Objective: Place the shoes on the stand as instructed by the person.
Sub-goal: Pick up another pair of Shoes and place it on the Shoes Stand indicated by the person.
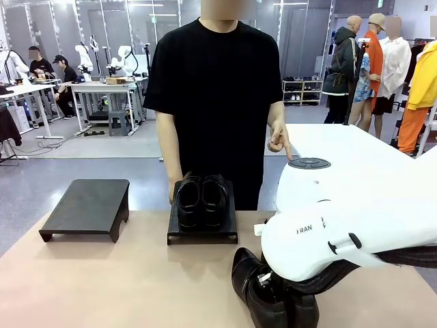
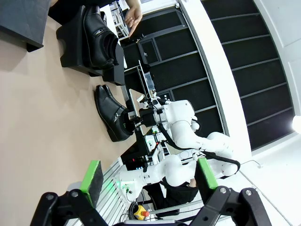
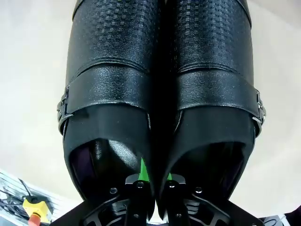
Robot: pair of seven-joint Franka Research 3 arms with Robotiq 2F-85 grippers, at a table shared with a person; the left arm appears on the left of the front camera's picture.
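Right gripper (image 3: 153, 178) pinches the touching inner heel walls of the shoe pair (image 1: 266, 290) at the near edge of the tan table (image 1: 102, 287). Toes point away, far-left; long axis near-to-far. Second pair (image 1: 201, 199) sits on the middle stand (image 1: 203, 237). Left gripper (image 2: 149, 181) is spread, empty. Grey floor (image 1: 89, 167) beyond, workbenches (image 1: 102, 87) behind.

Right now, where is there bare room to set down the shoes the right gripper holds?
The left stand has a bare top, and the tabletop in front of it is free. The middle stand is taken by a pair of shoes. Near right is crowded: the right gripper, shut on the held pair, under its arm.
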